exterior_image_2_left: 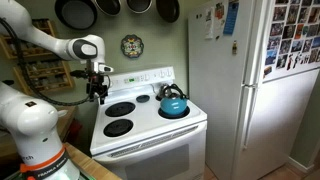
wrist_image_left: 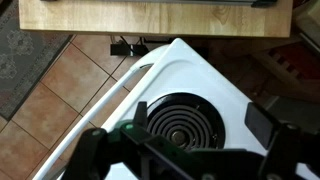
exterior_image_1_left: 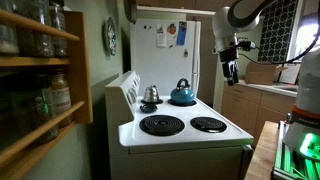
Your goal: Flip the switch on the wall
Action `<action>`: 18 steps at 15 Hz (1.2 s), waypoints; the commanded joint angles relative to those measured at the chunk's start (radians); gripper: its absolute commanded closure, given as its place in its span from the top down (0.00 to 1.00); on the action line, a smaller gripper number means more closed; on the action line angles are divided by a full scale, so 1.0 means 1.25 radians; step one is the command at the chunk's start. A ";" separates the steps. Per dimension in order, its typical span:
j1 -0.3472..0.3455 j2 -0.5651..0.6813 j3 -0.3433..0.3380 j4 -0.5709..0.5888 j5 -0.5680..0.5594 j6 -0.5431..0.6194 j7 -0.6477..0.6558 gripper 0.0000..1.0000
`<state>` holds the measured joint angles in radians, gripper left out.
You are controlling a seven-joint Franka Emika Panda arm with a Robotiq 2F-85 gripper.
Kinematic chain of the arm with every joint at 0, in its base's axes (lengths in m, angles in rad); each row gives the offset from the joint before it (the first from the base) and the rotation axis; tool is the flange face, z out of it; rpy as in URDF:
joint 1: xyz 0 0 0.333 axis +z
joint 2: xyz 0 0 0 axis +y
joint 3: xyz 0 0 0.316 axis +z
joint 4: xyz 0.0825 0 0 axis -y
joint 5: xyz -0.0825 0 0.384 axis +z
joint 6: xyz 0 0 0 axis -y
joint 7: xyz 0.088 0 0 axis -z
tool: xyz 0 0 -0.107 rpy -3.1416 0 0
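The plain grey-green wall (exterior_image_2_left: 160, 45) rises behind the white stove (exterior_image_2_left: 150, 130) and also shows in an exterior view (exterior_image_1_left: 95, 50). I cannot make out a switch on it in any view. My gripper (exterior_image_2_left: 97, 93) hangs open and empty above the stove's side, well short of the wall; it also shows in an exterior view (exterior_image_1_left: 232, 72). In the wrist view the open jaws (wrist_image_left: 200, 125) frame a black coil burner (wrist_image_left: 180, 115) below them.
A blue kettle (exterior_image_2_left: 173, 102) and a small silver pot (exterior_image_1_left: 151, 95) stand on the stove's front and back burners, respectively. A round decorative plate (exterior_image_2_left: 132, 45) hangs on the wall, with pans (exterior_image_2_left: 77, 12) above it. A tall white fridge (exterior_image_2_left: 255, 90), a wooden counter (wrist_image_left: 150, 15) and shelves with jars (exterior_image_1_left: 40, 70) flank the stove.
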<state>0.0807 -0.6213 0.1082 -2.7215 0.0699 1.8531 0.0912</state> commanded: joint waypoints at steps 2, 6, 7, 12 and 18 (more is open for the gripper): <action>0.002 0.000 -0.002 0.001 -0.002 -0.002 0.001 1.00; 0.002 0.001 -0.003 0.001 -0.002 -0.002 0.001 1.00; 0.002 0.001 -0.003 0.001 -0.002 -0.002 0.001 1.00; 0.002 0.001 -0.003 0.001 -0.002 -0.002 0.001 1.00; 0.014 0.018 0.008 0.018 -0.004 0.007 -0.009 1.00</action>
<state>0.0807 -0.6204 0.1082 -2.7214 0.0699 1.8531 0.0912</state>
